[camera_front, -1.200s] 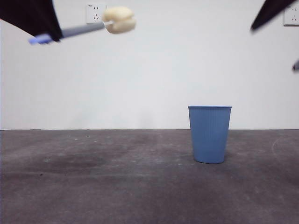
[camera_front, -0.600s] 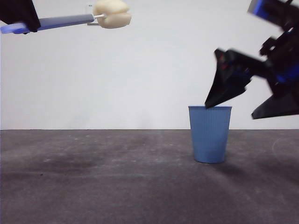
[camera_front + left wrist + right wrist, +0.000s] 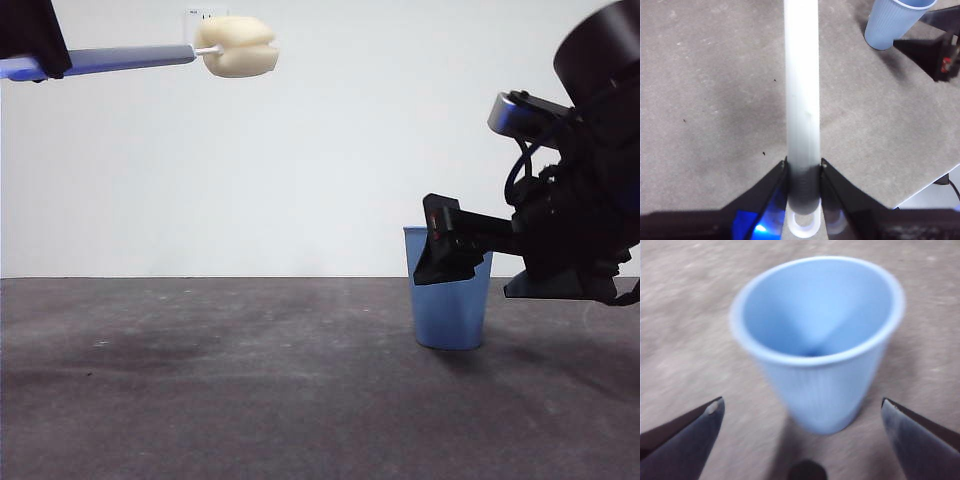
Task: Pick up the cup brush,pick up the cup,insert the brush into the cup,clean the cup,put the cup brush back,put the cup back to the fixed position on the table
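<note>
Right pincer [image 3: 802, 412] gapes wide astride upright cup [image 3: 817, 340], not touching.

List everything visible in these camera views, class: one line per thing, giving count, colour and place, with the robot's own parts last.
cup: one, blue, upright on the table, right of centre in the front view.
cup brush: one, grey handle with cream sponge head, held level high above the table.
table: one, dark grey, under everything.
wall sockets: one seen, white, on the wall behind the sponge head.
left claw: one, black, shut on the brush handle.
right claw: one, black, open, a jaw on either side of the cup, not touching.
</note>
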